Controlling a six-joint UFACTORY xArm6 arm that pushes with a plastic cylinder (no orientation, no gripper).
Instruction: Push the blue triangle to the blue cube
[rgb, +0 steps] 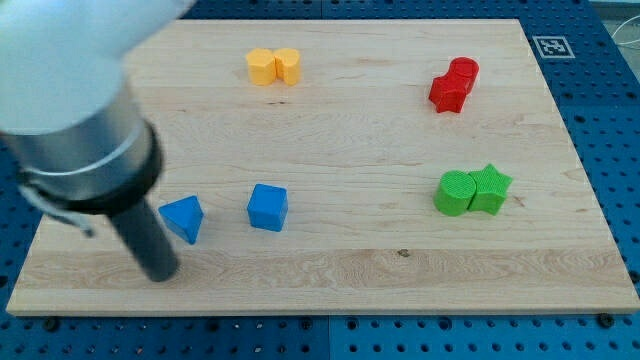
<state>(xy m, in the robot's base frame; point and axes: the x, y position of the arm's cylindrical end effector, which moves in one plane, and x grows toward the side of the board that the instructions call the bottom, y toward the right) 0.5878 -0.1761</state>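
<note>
— Where does the push stand?
— My tip (163, 276) sits lower left of the frame, just left of the blue triangle (183, 217), below it. The blue cube (268, 207) lies to its right, a gap between.
— The hand?
— None: a bare rod, nothing to spread or pinch. The gap remains to close.

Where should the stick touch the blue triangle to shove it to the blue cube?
There are no jaws, so I push. Touch the blue triangle on its left face, the side away from the blue cube, and push toward the view's right. My tip sits just below-left of it, so that side is close.
</note>
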